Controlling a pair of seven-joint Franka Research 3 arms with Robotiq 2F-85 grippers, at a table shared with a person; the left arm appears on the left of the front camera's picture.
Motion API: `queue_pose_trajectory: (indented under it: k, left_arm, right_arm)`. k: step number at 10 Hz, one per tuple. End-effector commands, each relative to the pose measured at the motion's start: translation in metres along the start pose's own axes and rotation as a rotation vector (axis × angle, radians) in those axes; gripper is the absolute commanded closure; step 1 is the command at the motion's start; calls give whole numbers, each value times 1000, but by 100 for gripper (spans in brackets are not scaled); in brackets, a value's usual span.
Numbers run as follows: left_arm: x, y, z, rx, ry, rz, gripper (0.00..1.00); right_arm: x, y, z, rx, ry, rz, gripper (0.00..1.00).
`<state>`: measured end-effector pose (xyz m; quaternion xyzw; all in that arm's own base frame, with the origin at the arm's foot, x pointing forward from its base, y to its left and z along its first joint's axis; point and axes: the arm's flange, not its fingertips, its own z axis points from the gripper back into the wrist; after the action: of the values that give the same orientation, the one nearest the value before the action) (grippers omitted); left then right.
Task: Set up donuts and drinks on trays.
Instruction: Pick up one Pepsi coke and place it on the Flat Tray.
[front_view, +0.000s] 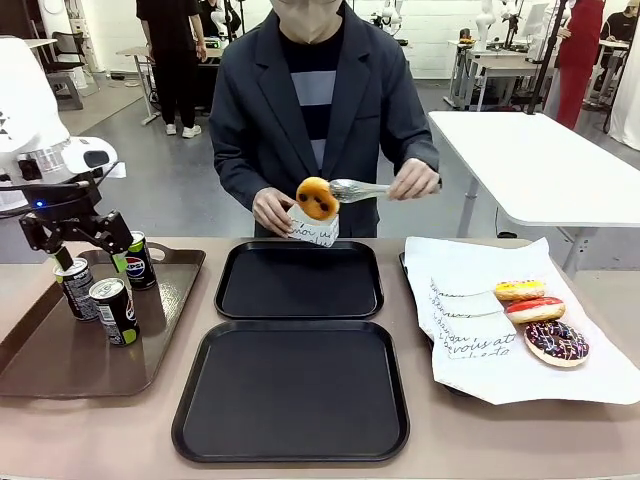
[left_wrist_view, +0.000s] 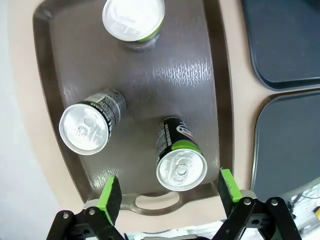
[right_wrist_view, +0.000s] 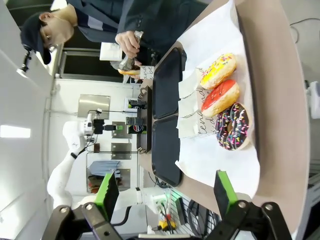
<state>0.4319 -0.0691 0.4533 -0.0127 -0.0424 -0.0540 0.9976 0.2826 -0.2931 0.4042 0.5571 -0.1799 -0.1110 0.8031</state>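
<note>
From the front, the left gripper (front_view: 95, 252) hangs over the brown tray (front_view: 170, 330) with its jaws spread, just above three cans (front_view: 115, 310). The two black trays (front_view: 292, 390) lie in the middle, one behind the other. Across the table the person's hand (front_view: 413, 180) works tongs (front_view: 360, 189) that grip a golden donut (front_view: 317, 198) above a small paper tray (front_view: 313, 230).

The left wrist view looks straight down on the silver can tops, which the front view also shows. The green pads (left_wrist_view: 110, 192) stand wide apart, and the green-banded can (left_wrist_view: 180, 160) sits between them and touches neither.

The right wrist view shows the right gripper (right_wrist_view: 166, 192), jaws wide with nothing between them. It sits off the end of the white paper sheet (right_wrist_view: 210, 160), where the yellow, pink and chocolate donuts (right_wrist_view: 221, 97) lie in a row, the chocolate one nearest.
</note>
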Motion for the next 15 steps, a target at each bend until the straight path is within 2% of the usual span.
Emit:
queue_pose_trajectory:
  k: [1,4,15]
  left_arm:
    - [-19,-29,-3,118,-89,-37,0]
    - [-22,-37,-16,155,-95,-1,0]
    - [-19,-17,-56,53,-34,75,0]
  right_arm:
    - [0,1,1,8,-5,3,0]
    - [0,1,1,8,-5,3,0]
    - [0,1,1,8,-5,3,0]
